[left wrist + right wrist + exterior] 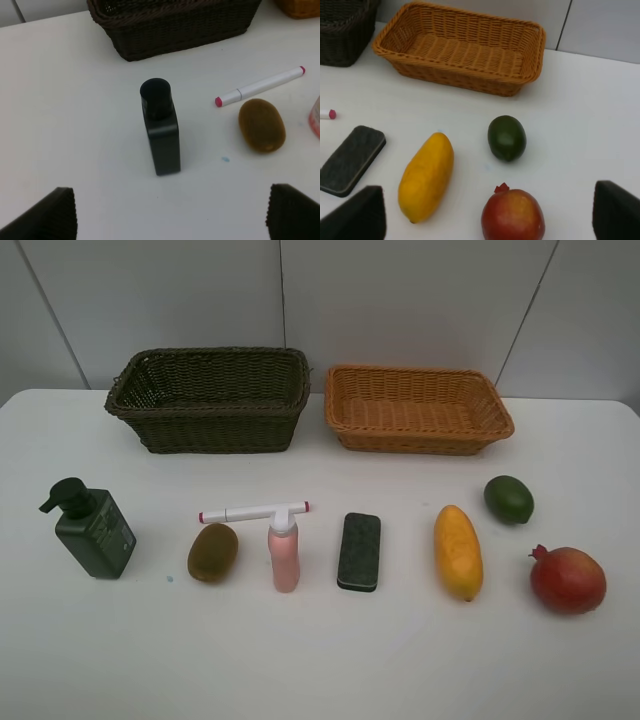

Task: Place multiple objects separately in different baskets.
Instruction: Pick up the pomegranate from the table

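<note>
On the white table lie, from left to right, a dark green pump bottle (95,530), brown kiwi (212,552), pink bottle (283,555) with a white marker (255,511) behind it, black eraser (359,551), yellow mango (458,552), green lime (509,499) and red pomegranate (567,580). Behind them stand a dark olive basket (210,425) and an orange-tan basket (420,438), both holding nothing. My left gripper (170,220) hangs open above the table in front of the pump bottle (161,132). My right gripper (485,215) is open above the table in front of the pomegranate (512,215). Neither shows in the high view.
The baskets sit side by side at the table's far edge against a white panelled wall. A small blue speck (225,159) marks the table near the kiwi (261,125).
</note>
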Robot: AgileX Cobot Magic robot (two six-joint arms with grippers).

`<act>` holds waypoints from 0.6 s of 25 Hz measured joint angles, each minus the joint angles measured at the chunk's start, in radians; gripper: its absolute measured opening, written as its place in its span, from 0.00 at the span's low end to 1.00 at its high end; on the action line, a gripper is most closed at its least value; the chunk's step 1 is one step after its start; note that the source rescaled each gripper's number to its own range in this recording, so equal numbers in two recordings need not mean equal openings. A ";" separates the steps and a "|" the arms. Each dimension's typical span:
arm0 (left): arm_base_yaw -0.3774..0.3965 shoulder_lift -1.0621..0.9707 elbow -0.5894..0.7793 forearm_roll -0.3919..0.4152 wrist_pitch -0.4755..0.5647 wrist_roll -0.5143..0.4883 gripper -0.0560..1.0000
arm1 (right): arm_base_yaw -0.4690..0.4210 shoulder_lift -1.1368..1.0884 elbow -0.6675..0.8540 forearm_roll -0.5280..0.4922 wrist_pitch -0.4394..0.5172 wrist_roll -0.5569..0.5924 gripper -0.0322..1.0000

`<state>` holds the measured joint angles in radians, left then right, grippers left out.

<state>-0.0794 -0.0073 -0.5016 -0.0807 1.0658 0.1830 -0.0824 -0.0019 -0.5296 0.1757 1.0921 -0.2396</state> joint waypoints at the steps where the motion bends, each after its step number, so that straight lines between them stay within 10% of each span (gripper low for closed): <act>1: 0.000 0.000 0.000 0.000 0.000 0.000 1.00 | 0.000 0.011 0.000 0.000 0.000 0.006 1.00; 15: 0.000 0.000 0.000 0.001 0.000 0.000 1.00 | 0.000 0.487 -0.120 -0.021 -0.019 0.077 1.00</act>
<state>-0.0794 -0.0073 -0.5016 -0.0796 1.0658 0.1830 -0.0824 0.4848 -0.6492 0.1549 1.0733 -0.1629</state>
